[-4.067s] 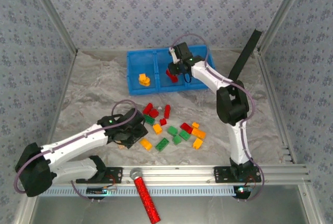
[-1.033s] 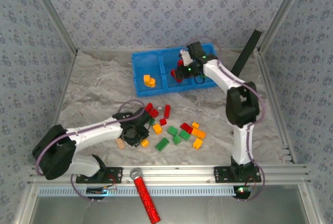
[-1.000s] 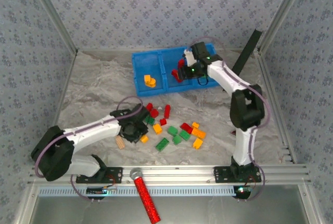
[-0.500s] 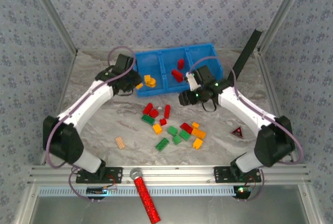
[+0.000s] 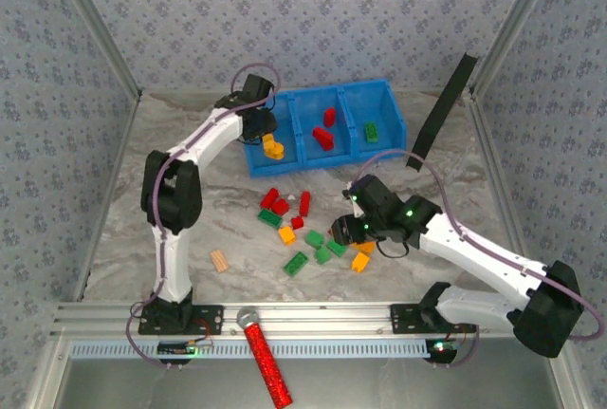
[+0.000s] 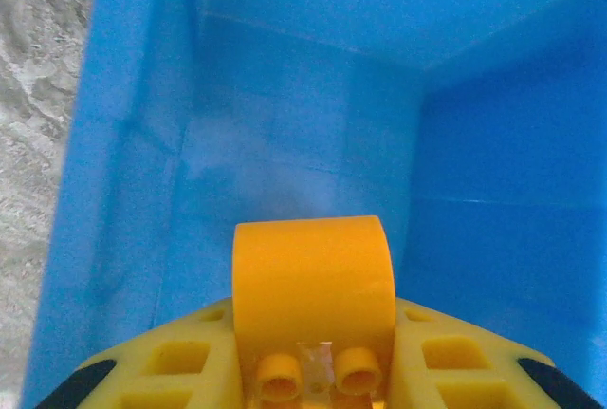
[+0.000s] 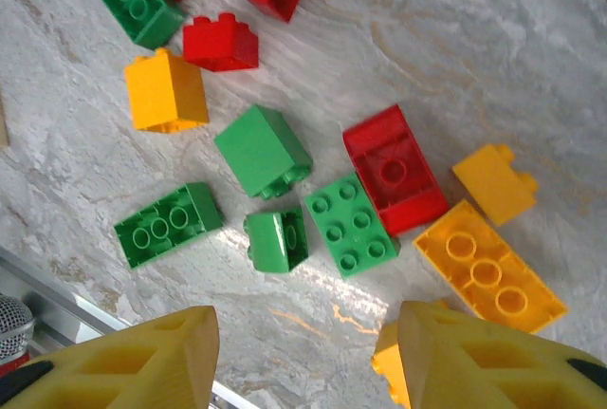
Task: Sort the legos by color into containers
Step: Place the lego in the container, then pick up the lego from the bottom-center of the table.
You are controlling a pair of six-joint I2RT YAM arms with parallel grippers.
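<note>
left gripper (image 5: 262,132): you have it closed on a yellow-orange brick (image 6: 313,281), reaching into the left compartment of the blue tray (image 5: 389,96); its yellow fingers (image 6: 161,371) flank the brick in the wrist view, and two round studs show at the brick's near end.
right gripper (image 7: 305,333): your jaws stand apart with nothing between them, hanging over the loose pile, well apart from the tray.
tray, position: at the far side of the marbled table (image 5: 171,191), three compartments side by side.
tray, left compartment: yellow-orange pieces (image 5: 274,149) lying just beside your left gripper.
tray, middle compartment: two red bricks (image 5: 324,139).
tray, right compartment: one green brick (image 5: 371,130).
loose legos, red: a small cluster (image 5: 275,203) at the far left of the pile; one long red brick (image 7: 395,170) lying open side up under your right wrist.
loose legos, green: a three-hole brick, a six-stud brick (image 7: 167,225) touching the long red one, and a small green piece (image 7: 277,240) tipped on its side between them.
loose legos, yellow-orange: a three-hole brick (image 7: 488,276) near your right finger, a square one (image 7: 166,91) beside a small red brick (image 7: 220,42).
tan ridged block (image 5: 219,260): alone on the table, left of the pile.
red glittery stick (image 5: 268,366): on the front rail, grey ball head toward the table.
</note>
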